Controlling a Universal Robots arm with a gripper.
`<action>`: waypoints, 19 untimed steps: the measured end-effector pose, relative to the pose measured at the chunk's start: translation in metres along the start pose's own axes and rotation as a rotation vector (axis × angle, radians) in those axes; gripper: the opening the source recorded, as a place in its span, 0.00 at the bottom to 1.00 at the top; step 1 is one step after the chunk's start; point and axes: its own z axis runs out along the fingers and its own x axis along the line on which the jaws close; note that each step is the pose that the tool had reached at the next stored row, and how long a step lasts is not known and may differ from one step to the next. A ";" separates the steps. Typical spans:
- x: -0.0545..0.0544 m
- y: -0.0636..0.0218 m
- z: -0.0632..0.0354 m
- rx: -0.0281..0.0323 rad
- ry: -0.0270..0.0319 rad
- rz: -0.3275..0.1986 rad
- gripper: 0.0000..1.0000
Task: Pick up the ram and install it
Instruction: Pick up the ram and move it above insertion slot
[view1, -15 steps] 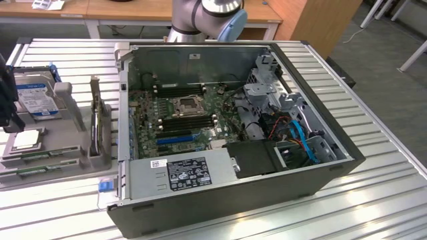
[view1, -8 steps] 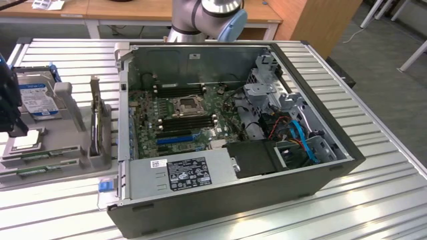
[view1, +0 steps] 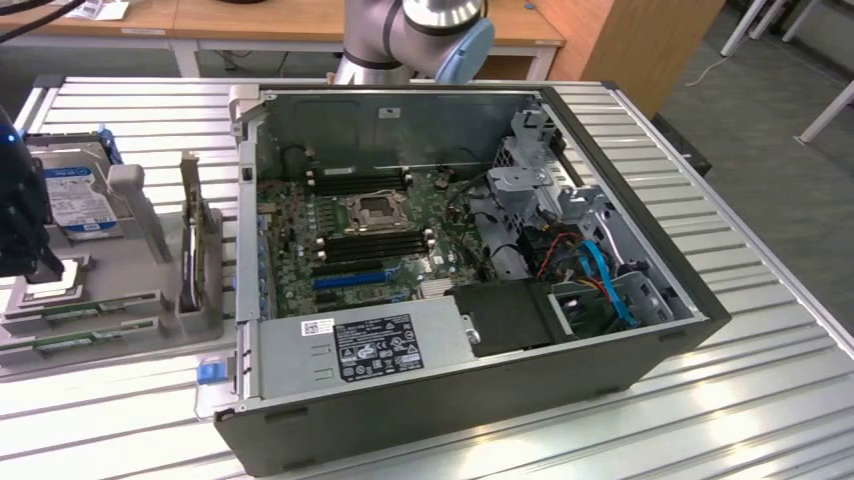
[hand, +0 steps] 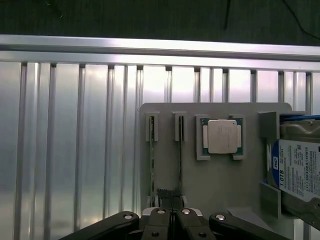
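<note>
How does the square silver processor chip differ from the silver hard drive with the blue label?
The processor chip is small, thin and green-edged; the hard drive is bigger and boxy. The chip's top is bare metal; the drive carries a blue-and-white label. Both sit on the grey holder.

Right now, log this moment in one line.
gripper: shut | over: holder tray | nearest: ram, on edge in its slot | hold on ram: none | computer case: open

Bright overhead light, white glare along the ribbed metal table, shadow inside the computer case
</note>
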 end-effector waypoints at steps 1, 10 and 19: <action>0.000 -0.0001 0.0018 -0.0002 0.0002 0.000 0.11; 0.000 -0.0006 0.0182 -0.0002 0.0001 0.000 0.36; 0.001 -0.0012 0.0345 -0.0002 0.0001 0.000 0.36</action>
